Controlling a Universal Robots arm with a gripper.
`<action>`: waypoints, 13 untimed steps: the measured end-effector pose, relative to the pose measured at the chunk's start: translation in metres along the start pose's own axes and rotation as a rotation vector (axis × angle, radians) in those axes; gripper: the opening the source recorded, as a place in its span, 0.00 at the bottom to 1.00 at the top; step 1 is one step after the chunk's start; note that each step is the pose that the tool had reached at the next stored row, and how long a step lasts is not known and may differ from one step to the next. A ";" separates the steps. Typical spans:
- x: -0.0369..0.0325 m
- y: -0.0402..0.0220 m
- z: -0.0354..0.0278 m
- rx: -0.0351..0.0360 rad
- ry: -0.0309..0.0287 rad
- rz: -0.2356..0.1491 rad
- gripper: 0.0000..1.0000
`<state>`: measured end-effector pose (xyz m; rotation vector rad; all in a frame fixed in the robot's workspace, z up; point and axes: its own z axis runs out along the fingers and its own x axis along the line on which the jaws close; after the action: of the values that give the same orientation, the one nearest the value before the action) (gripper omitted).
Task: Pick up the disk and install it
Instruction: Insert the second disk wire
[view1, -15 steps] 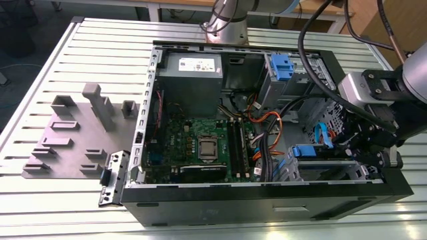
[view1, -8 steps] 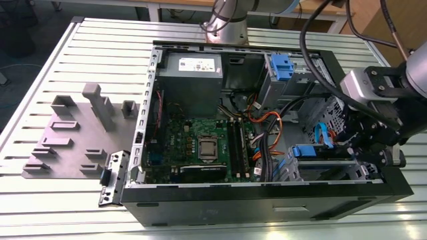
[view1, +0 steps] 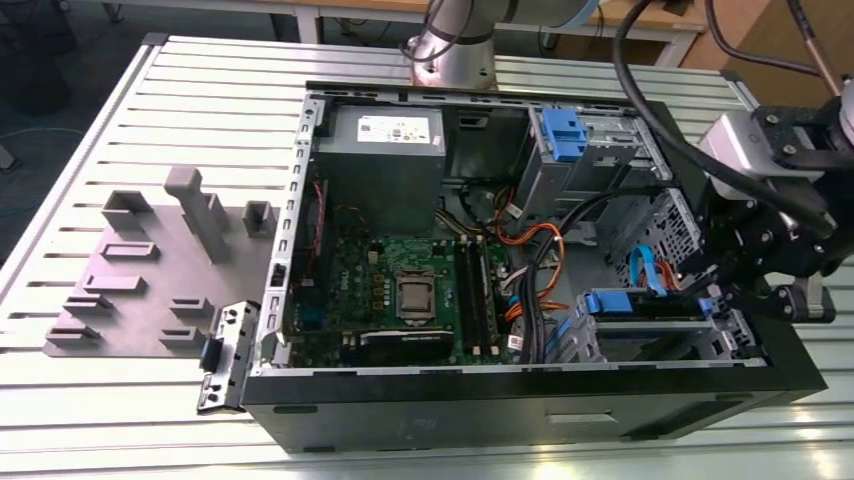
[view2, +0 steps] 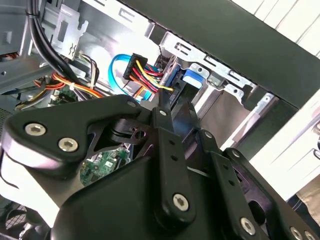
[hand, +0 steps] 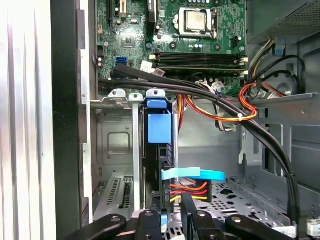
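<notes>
Exterior view: open computer case (view1: 534, 400) on slatted metal table (view1: 120, 420); gripper (view1: 714, 300) over drive cage, disk (view1: 625, 303) seated there.

Second wrist view: fingers (view2: 167, 145) part open at disk's end.

First wrist view: disk (hand: 159, 127) slotted upright, cabled; release apparently done.

In the first wrist view, the camera looks into an open computer case (hand: 65, 125). A green board (hand: 150, 30) lies at the back, with a shiny square chip (hand: 196, 20) on it. The disk (hand: 160, 150) stands on its edge in a metal bay (hand: 117, 145), with a blue tab (hand: 160, 127) on its blue frame. A flat light-blue cable (hand: 192, 174) and a bunch of red, yellow and black wires (hand: 190, 190) plug into the disk. Thick black cables (hand: 240, 117) run across the case. The black fingers (hand: 147, 225) of the end effector (hand: 172, 220) sit just beside the disk's near edge.
</notes>
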<state>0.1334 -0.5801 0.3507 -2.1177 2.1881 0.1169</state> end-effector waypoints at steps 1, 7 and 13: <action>-0.0002 0.0000 -0.0017 0.0000 0.0000 0.000 0.30; -0.0005 0.0000 -0.0039 0.0000 -0.0001 0.000 0.30; -0.0005 0.0035 -0.0037 0.0000 0.0001 0.000 0.30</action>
<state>0.1298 -0.5799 0.3544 -2.1178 2.1881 0.1167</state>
